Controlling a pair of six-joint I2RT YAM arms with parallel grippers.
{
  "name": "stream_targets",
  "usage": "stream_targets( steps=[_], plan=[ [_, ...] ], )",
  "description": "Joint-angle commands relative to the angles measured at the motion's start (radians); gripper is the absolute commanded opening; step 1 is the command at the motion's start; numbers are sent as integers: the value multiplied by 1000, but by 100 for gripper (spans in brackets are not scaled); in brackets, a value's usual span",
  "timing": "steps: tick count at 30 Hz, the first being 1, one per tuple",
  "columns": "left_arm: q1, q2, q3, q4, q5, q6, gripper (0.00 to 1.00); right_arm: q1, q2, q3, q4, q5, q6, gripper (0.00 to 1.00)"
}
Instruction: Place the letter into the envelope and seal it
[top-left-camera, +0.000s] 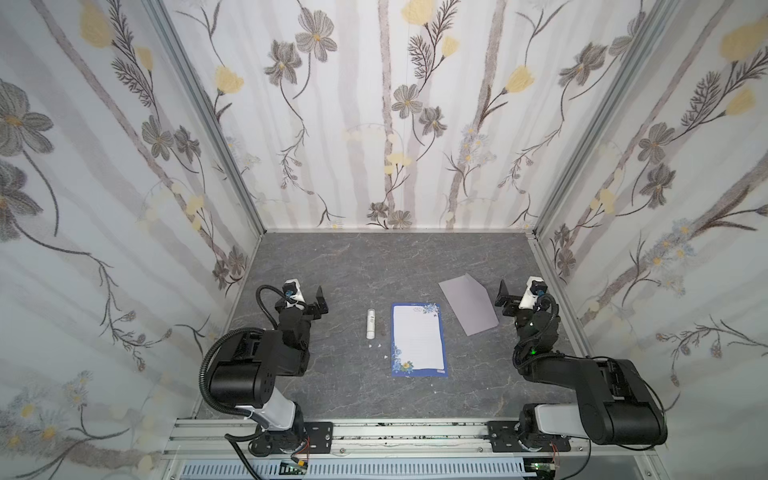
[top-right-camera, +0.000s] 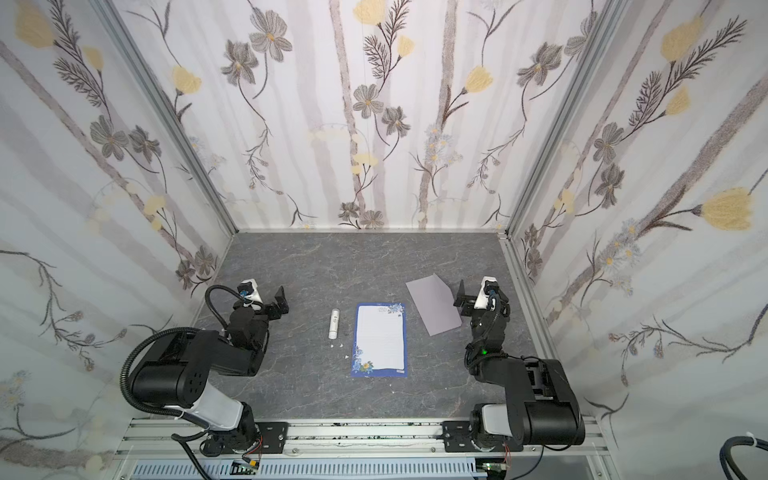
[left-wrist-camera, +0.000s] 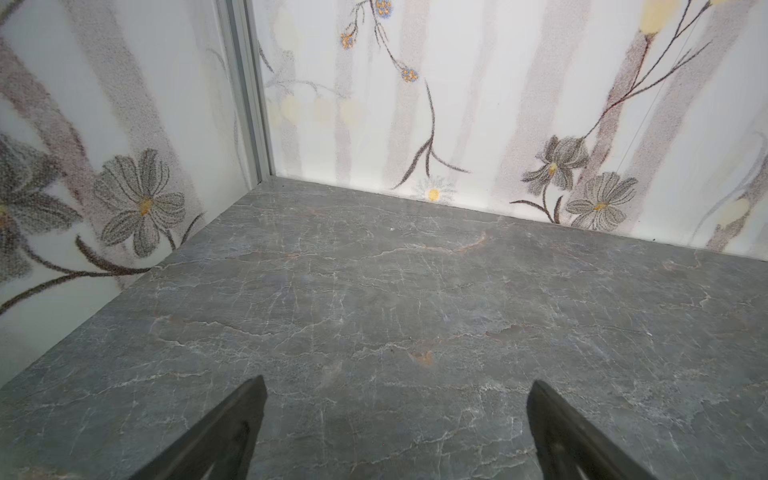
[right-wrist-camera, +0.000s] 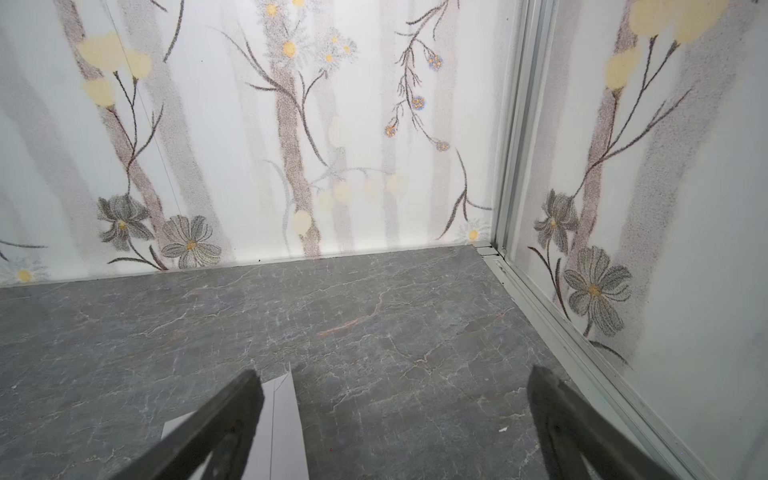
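Counter: a dark grey marbled counter (top-left-camera: 374, 266) is being closed in on the left, right and far sides by flower-printed walls (top-left-camera: 374, 124).

Letter: the letter (top-left-camera: 419, 340) is being shown lying flat near the middle of the counter, with its long sides running from near to far. Blue flower prints are being seen at its far-right and near-left corners. It is not being touched by anything.

Envelope: the envelope (top-left-camera: 468, 304) is being shown lying flat on the counter, turned aslant, to the far right of the letter and apart from it. The letter is lying outside it.

Glue stick: a small white glue stick (top-left-camera: 370, 324) is being shown lying just left of the letter, along the same direction, without touching it.

White bits: a few white bits (top-left-camera: 376, 345) are being seen on the counter between the near end of the glue stick and the letter.

Left gripper: the left gripper (top-left-camera: 321, 301) is being held fully released above bare counter on the left, well apart from the glue stick. Nothing is being grasped.

Right gripper: the right gripper (top-left-camera: 503, 297) is being held fully released and nothing is being grasped. It is being held just beside the right edge of the envelope. In the right wrist view one finger is being seen in front of the envelope; they are not touching.
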Motion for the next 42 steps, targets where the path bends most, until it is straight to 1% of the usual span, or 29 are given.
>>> stream_targets(
  steps=[1,32,33,34,36,37,38,39,40,41,42],
  plan=[
    [1,2,-1,43,-6,0,100,1,-2,0,37,-15,-14,100],
    [0,0,0,44,-8,0,100,0,-2,1,34,-18,-12,100],
    [-4,-2,2,41,-27,1,99,0,-5,-3,46,-12,-9,97],
    [-13,-17,1,35,-71,-3,98,6,-24,-8,40,6,-8,97],
    [-19,-76,-17,23,-153,-21,94,31,-110,9,-65,96,-9,96],
    [-24,-113,-27,7,-197,-31,92,44,-166,41,-179,144,-3,95],
    [-29,-164,-30,-31,-199,-26,92,55,-215,86,-296,176,20,93],
    [-37,-214,-13,-109,-198,-21,91,65,-250,127,-411,201,43,92],
    [-48,-267,29,-232,-210,-41,89,85,-281,169,-516,217,52,90],
    [-54,-308,78,-342,-196,-72,87,115,-306,202,-592,244,51,89],
    [-61,-321,114,-424,-169,-97,86,147,-323,224,-644,296,54,88]
  ],
)
